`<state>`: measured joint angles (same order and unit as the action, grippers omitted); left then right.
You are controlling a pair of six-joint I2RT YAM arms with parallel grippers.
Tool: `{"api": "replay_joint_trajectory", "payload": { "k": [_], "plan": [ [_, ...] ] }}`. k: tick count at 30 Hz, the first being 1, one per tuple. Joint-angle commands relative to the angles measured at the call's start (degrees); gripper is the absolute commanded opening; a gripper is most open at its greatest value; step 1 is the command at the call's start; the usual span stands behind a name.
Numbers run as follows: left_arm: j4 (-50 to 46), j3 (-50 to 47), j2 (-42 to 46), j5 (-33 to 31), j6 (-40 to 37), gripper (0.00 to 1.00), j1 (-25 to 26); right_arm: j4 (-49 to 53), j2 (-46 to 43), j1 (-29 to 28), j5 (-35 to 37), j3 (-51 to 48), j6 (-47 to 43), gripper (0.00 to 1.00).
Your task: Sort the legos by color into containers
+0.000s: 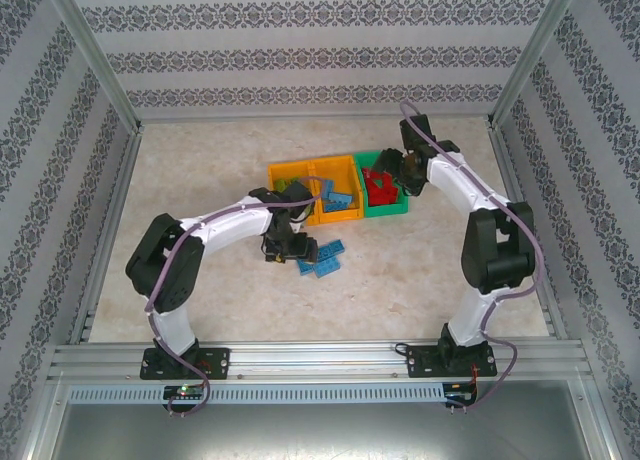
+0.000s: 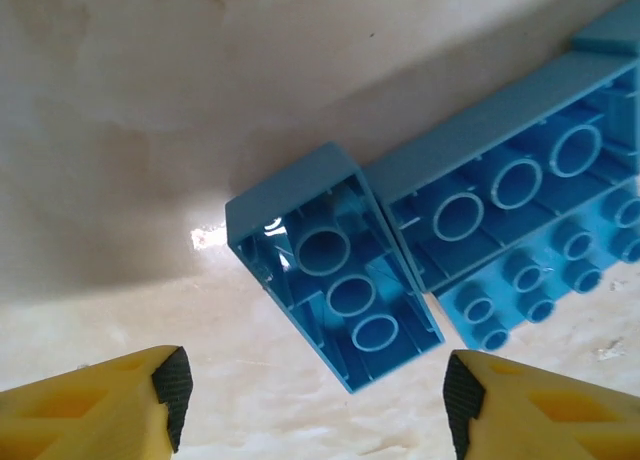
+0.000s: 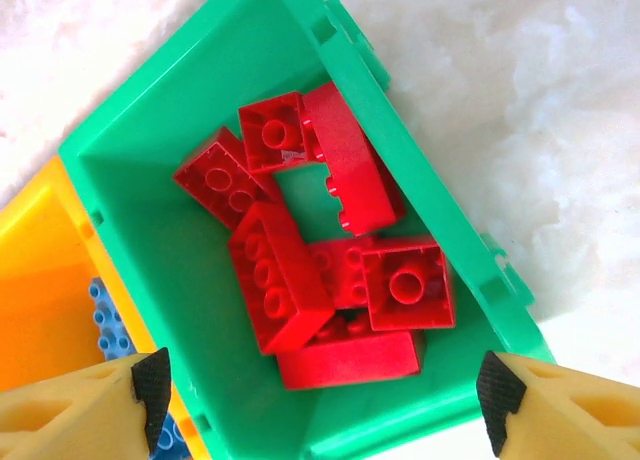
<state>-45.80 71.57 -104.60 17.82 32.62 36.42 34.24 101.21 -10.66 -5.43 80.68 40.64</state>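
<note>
Progress: red bricks [image 3: 330, 270] sit in green bin [image 3: 170, 90]; blue bricks [image 1: 322, 257] lie loose on table [image 1: 200, 160]; left gripper [image 2: 317, 385] straddles one, unclenched; right gripper [image 3: 322, 390] released, empty.

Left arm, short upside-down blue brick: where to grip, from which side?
Probably from above, across its short end walls: the blue brick lies hollow-side up with both ends free, while other bricks crowd one long wall. Turn the left gripper to match.

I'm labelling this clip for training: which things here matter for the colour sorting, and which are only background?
Job: blue bricks on the table; red bricks in the green bin; left orange bin; middle orange bin; left claw and right claw, both open.
Background: aluminium frame; patterned walls; purple cables.
</note>
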Motion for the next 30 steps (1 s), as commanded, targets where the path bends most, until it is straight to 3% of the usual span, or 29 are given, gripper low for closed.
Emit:
{"api": "replay_joint_trajectory", "payload": {
  "k": [1,6,10,13,24,30],
  "plan": [
    [-0.07,-0.68,-0.73,0.7,-0.69,0.68,0.58,-1.1,-3.73,-0.51,0.57,-2.38,-0.8,0.84],
    [-1.09,-0.73,-2.66,-1.35,-1.07,0.67,0.58,-0.58,-6.31,-0.58,0.59,-4.71,-1.17,0.84],
    [-2.57,-1.71,-3.76,-4.35,-1.32,0.53,0.39,-0.07,-8.17,-0.45,1.53,-6.09,-1.33,0.85],
    [-3.5,-3.21,-3.28,-6.49,-1.33,0.51,-0.34,0.56,-9.41,-0.41,2.17,-6.92,-1.83,0.85],
    [-6.16,-9.4,4.81,-11.55,-1.68,0.5,-3.56,0.61,-11.88,-0.19,3.1,-10.66,-2.15,0.86],
    [-6.56,-5.47,9.71,-12.05,0.89,0.62,-3.46,-0.37,-12.35,-0.24,2.41,-11.78,-1.82,0.86]
  ]
}}
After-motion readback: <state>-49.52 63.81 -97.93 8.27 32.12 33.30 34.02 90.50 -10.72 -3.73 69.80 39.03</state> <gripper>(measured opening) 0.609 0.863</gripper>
